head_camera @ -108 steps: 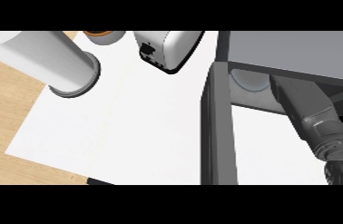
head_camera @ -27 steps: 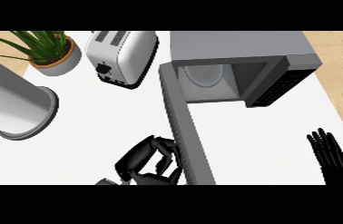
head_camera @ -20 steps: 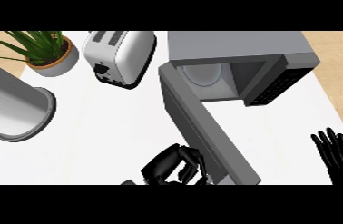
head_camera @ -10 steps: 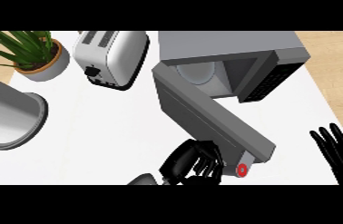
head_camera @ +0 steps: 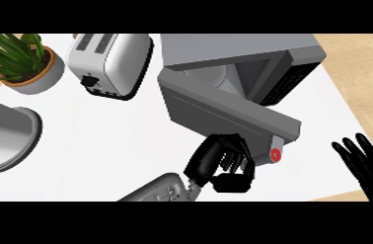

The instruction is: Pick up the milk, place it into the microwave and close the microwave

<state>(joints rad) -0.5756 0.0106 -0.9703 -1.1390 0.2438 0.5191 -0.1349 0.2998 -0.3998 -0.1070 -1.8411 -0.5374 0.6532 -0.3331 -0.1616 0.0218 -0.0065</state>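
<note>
Left hand point(head_camera: 222, 161) is curled, fingers bent against the outer face of the grey microwave's point(head_camera: 241, 60) half-swung door point(head_camera: 226, 112), holding nothing, so I'd say it's the closing step; next is pushing it fully shut. Can't see the milk, probably inside. Right hand point(head_camera: 357, 159) rests open at the right edge.

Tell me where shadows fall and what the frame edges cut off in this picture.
Head view: lighting is even, no glare; the toaster and plant pot cast only soft shadows on the white counter. The microwave interior is dim behind its half-swung door, so the milk cannot be seen. The left hand is dark, with little detail. The right hand is cut by the right edge.
</note>
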